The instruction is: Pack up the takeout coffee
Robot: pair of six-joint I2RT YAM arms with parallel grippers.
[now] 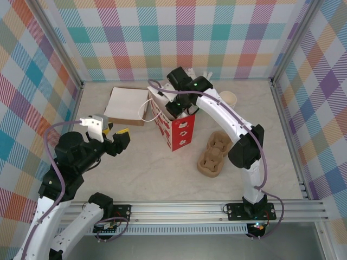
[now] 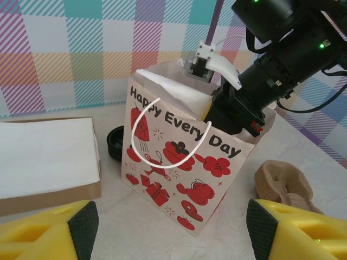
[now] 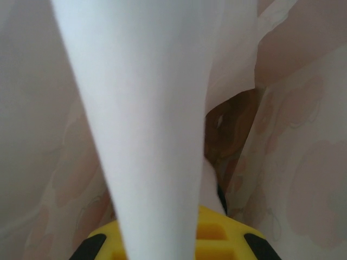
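Hazards, judging from this moment: tipping or dragging the paper bag (image 2: 179,162) while drawing out the right hand (image 3: 173,241), now sitting deep inside with fingers pressed together and a white sheet (image 3: 146,108) draping across them; whether pinched, impossible to tell. Possibly snagging the rope handle (image 2: 162,161) too. Holding the left hand (image 2: 172,233) spread and empty, apart from the bag, bracing nothing. Making out a paper cup at the back right of the table, beyond the right arm; noting a round black lid (image 2: 115,142) beyond the left hand, behind the bag's corner.
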